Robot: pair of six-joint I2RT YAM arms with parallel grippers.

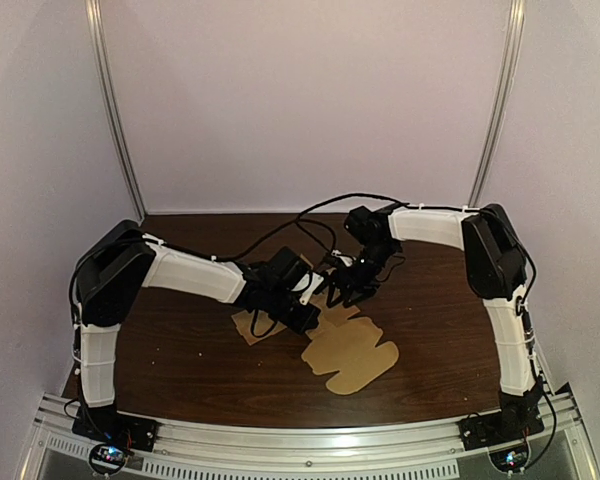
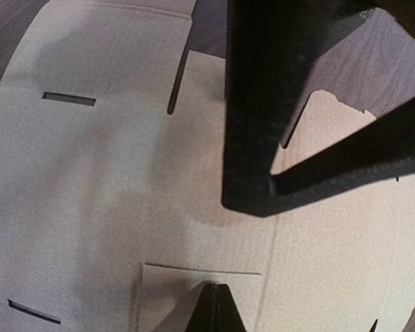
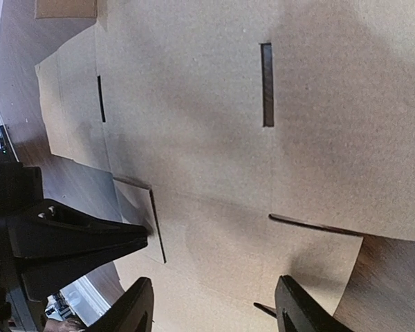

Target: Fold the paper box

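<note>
Both hang over the flat paper box (image 1: 350, 355): my left pincer (image 2: 217, 310) pressed together at a small flap (image 2: 169, 294), right pincer (image 3: 214, 308) spread wide.

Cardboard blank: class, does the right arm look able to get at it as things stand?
Probably yes. The right arm has its jaws open just above the cardboard blank, with nothing between; the left arm touches a small flap off to one side.

We see a dark brown wooden tabletop (image 1: 180, 350) backed by a pale, plain white curved backdrop (image 1: 300, 100). Two slim silver metal poles (image 1: 115, 110) rise at the rear corners, and a silver slotted aluminium rail (image 1: 310, 440) runs along the near edge.
</note>
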